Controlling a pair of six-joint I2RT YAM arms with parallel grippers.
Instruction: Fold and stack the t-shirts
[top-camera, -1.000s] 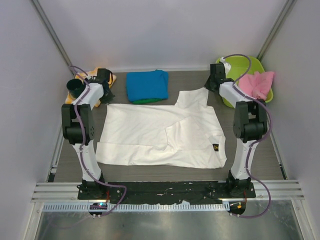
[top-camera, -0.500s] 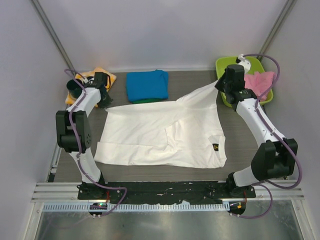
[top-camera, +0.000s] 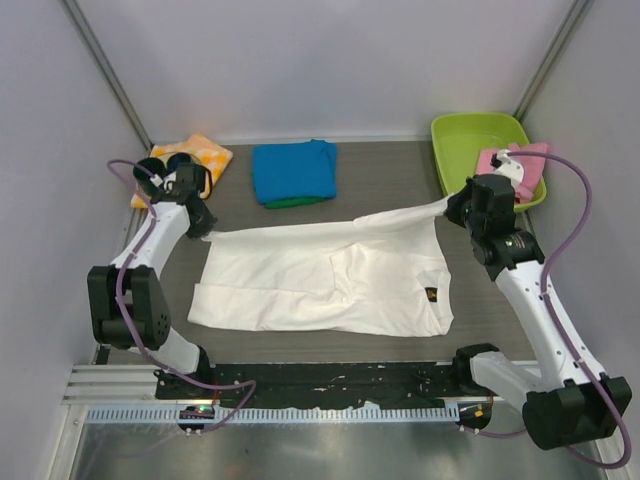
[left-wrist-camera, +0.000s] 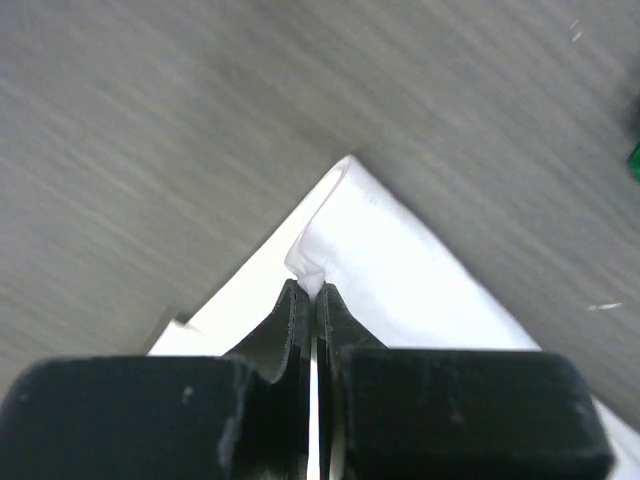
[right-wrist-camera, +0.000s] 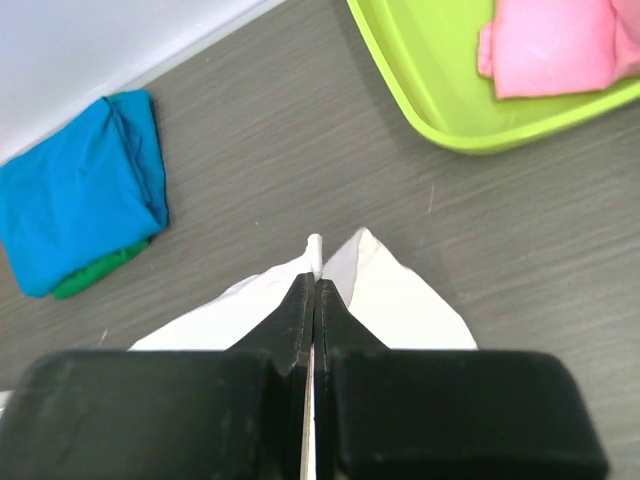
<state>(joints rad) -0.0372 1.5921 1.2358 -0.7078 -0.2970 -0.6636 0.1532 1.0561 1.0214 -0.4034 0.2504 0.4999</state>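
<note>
A large white t-shirt (top-camera: 320, 285) lies spread on the grey table, plain side up with a small dark label near its right hem. My left gripper (top-camera: 205, 232) is shut on its far-left corner (left-wrist-camera: 330, 225). My right gripper (top-camera: 455, 207) is shut on its far-right corner (right-wrist-camera: 335, 262). Both corners are lifted and the far edge is stretched taut between them. A folded turquoise-blue t-shirt (top-camera: 293, 170) lies on a folded green t-shirt (top-camera: 290, 201) at the back centre. Both also show in the right wrist view, the blue one (right-wrist-camera: 75, 190) above the green one (right-wrist-camera: 95, 272).
A lime-green tray (top-camera: 455, 135) at the back right holds a pink cloth (top-camera: 520, 165). An orange-and-white checked cloth (top-camera: 195, 155) lies at the back left under two dark cups (top-camera: 152, 168). Grey walls close in the table on three sides.
Both grippers have moved toward me and apart with the shirt's far corners. The right arm has swung out to the right. The far edge has lifted and pulled taut.
</note>
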